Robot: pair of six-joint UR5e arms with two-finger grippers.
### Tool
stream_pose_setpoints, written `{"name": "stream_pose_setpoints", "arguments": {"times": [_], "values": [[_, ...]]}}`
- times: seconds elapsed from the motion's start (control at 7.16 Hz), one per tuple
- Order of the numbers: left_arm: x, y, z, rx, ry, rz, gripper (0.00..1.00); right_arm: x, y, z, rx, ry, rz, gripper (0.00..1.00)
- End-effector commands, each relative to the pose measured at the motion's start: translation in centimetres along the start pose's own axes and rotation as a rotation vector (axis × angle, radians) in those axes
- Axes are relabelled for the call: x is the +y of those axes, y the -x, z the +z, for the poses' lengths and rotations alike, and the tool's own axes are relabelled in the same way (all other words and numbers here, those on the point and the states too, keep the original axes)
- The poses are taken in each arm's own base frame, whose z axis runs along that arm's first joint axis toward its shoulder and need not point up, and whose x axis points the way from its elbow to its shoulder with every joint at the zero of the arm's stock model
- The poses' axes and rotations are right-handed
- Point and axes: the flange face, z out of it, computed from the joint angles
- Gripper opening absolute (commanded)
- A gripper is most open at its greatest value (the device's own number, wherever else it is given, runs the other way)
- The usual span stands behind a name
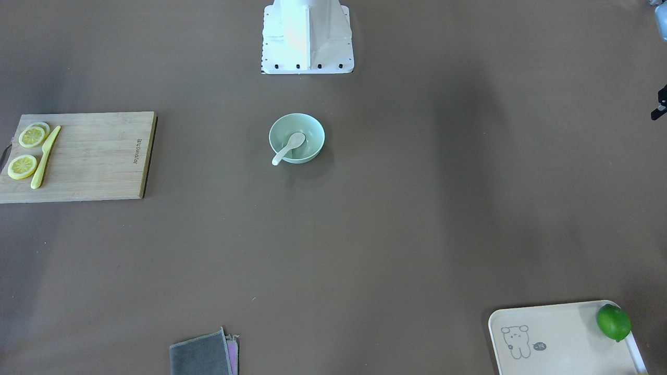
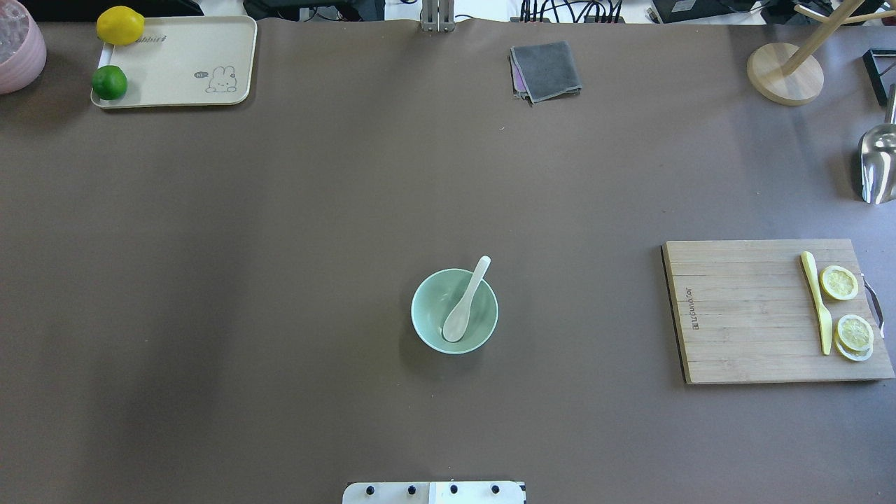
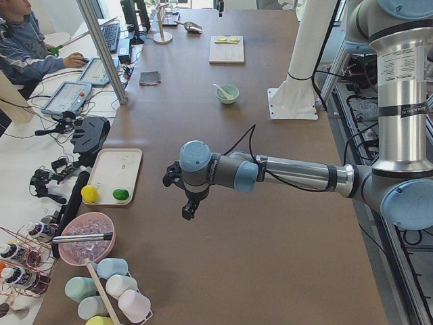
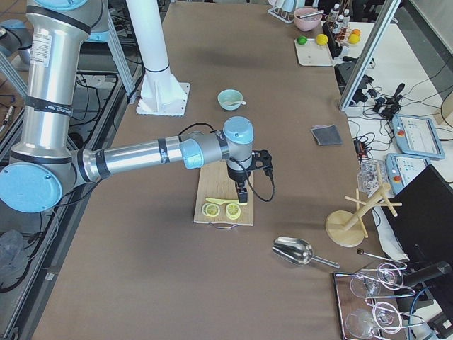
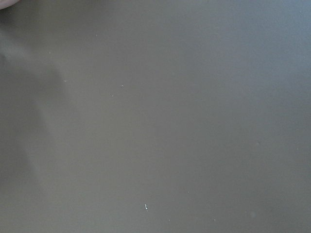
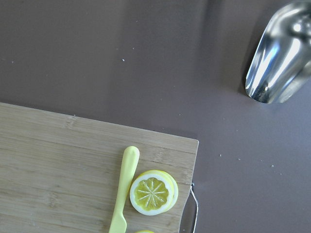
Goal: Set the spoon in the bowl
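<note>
The pale mint-green bowl (image 2: 434,302) stands at the table's middle, in front of the robot base. The white spoon (image 2: 467,299) lies in it, scoop down inside and handle leaning over the far rim. Both also show in the front view: bowl (image 1: 313,136), spoon (image 1: 289,148). My left gripper (image 3: 188,206) hangs above bare table near the left end, far from the bowl. My right gripper (image 4: 242,195) hangs above the cutting board. Neither holds anything that I can see. Only the side views show the fingers, and both grippers are open.
A wooden cutting board (image 2: 742,311) with a yellow knife (image 2: 816,302) and lemon slices lies on the right. A cream tray (image 2: 175,63) with a lime and a lemon is far left. A grey cloth (image 2: 546,70), a metal scoop (image 2: 878,164) and a wooden stand (image 2: 784,73) sit along the far edge.
</note>
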Motion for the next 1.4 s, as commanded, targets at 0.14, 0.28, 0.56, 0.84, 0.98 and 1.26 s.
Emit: {"name": "stream_pose_setpoints", "arguments": {"times": [0.14, 0.28, 0.56, 0.84, 0.98, 1.26], "values": [[-0.1, 0.2, 0.4, 0.003, 0.008, -0.012, 0.98, 2.5, -3.1, -1.1, -0.049, -0.012, 0.01, 1.0], [-0.2, 0.4, 0.7, 0.005, 0.007, -0.011, 0.98, 2.6, -3.4, -1.0, -0.045, -0.01, 0.017, 1.0], [-0.4, 0.2, 0.4, 0.003, 0.0, -0.035, 0.98, 4.1, -4.4, -0.3, -0.046, -0.02, 0.002, 1.0], [-0.2, 0.8, 1.1, 0.006, 0.011, -0.039, 0.98, 5.0, -5.8, 0.9, -0.046, -0.03, -0.001, 1.0], [-0.1, 0.8, 1.2, 0.006, 0.013, -0.04, 0.98, 5.5, -6.6, 1.5, -0.049, -0.047, -0.011, 1.0], [-0.1, 0.8, 1.2, 0.006, 0.013, -0.042, 0.98, 5.5, -6.9, 1.8, -0.051, -0.05, -0.01, 1.0]]}}
